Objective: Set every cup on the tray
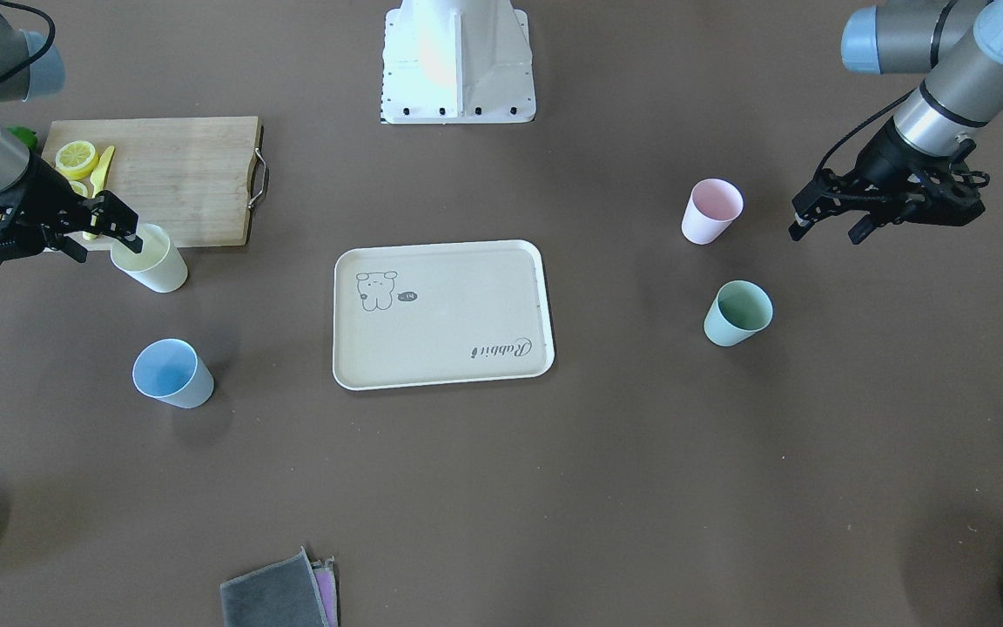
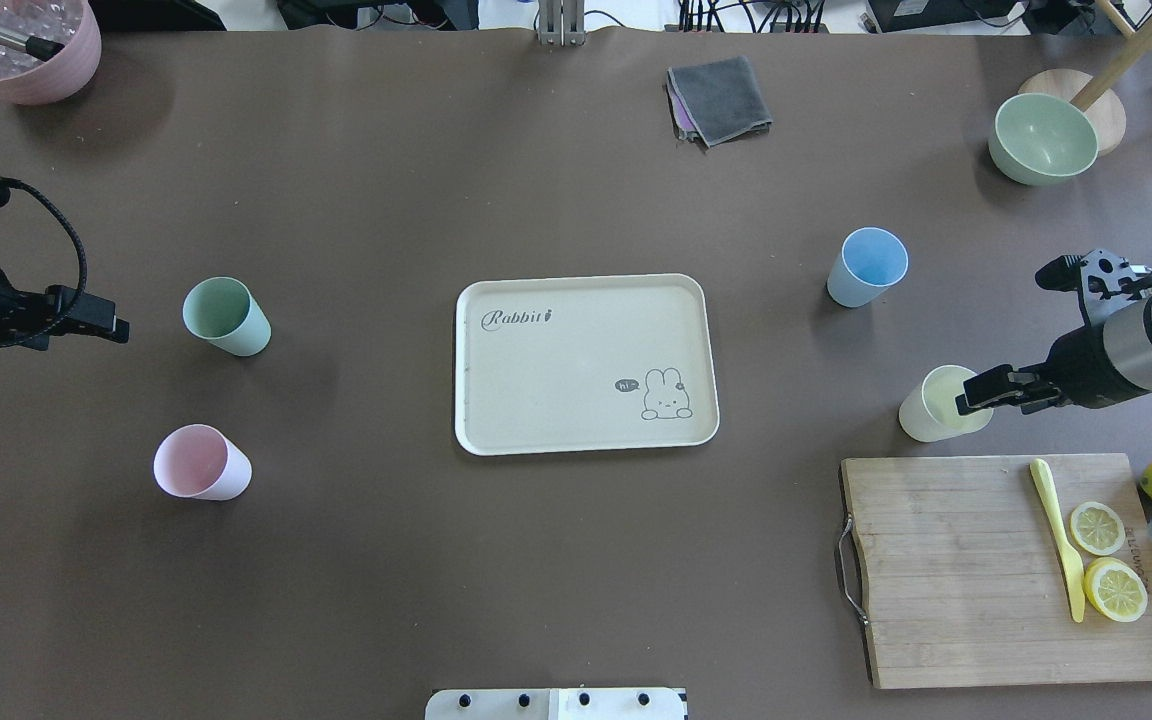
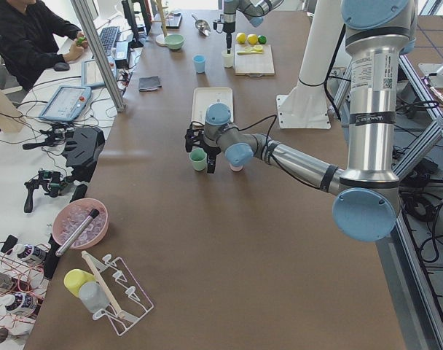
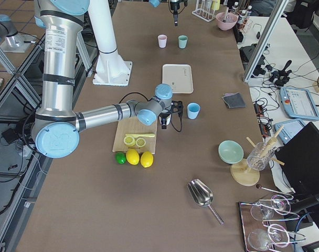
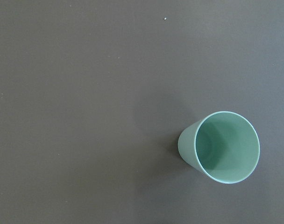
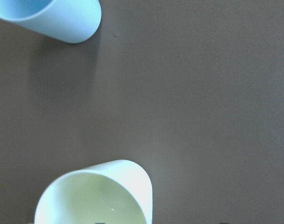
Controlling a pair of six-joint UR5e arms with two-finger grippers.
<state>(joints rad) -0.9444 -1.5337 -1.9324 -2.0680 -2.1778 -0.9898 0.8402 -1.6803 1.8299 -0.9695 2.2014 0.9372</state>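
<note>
The cream tray (image 2: 586, 446) lies mid-table with nothing on it. The pale yellow cup (image 2: 936, 405) stands upright beside the cutting board. My right gripper (image 2: 971, 398) is open at its rim; the right wrist view shows one fingertip over the cup's (image 6: 95, 196) inside and the other outside its wall. The light blue cup (image 2: 866, 267) stands beyond it. The mint green cup (image 2: 226, 316) and the pink cup (image 2: 201, 463) stand on the left. My left gripper (image 1: 825, 232) is open and empty, raised beside the pink cup (image 1: 710, 212), and touches neither.
A bamboo cutting board (image 2: 946, 570) with lemon slices and a yellow knife lies near the right arm, whole lemons beside it. A sage bowl (image 2: 1041, 138), a grey cloth (image 2: 721, 98) and a mauve pot (image 2: 21, 50) stand along the far edge.
</note>
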